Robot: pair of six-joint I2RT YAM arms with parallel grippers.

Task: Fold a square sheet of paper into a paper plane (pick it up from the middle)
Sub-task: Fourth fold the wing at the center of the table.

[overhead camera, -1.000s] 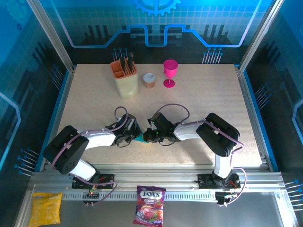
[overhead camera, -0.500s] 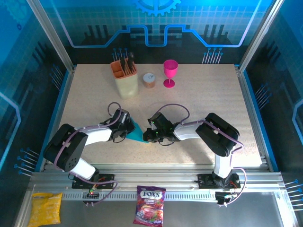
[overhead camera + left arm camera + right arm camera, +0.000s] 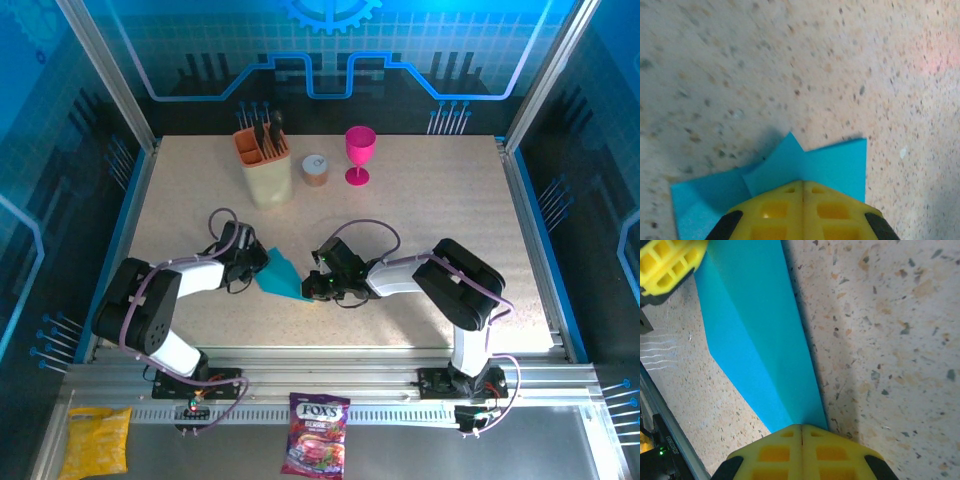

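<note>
The square sheet of paper (image 3: 281,275) is cyan-blue and folded into a narrow wedge, lying low over the table between my two grippers. My left gripper (image 3: 258,266) is shut on its wide left end. In the left wrist view the closed yellow gripper (image 3: 801,183) meets a crease of the paper (image 3: 835,165), whose flaps spread to both sides. My right gripper (image 3: 312,288) is shut on the pointed right end. In the right wrist view the paper (image 3: 755,335) runs as a ridge from the closed gripper (image 3: 801,427) to the left gripper's fingers (image 3: 667,262).
At the back of the table stand a beige holder (image 3: 265,165) with dark utensils, a small jar (image 3: 315,170) and a pink goblet (image 3: 359,152). A purple candy bag (image 3: 316,448) and a yellow snack bag (image 3: 95,442) lie in front of the arm bases.
My left gripper has slid left and away from the right gripper along the paper, baring more of the cyan wedge. The right gripper has stayed put.
</note>
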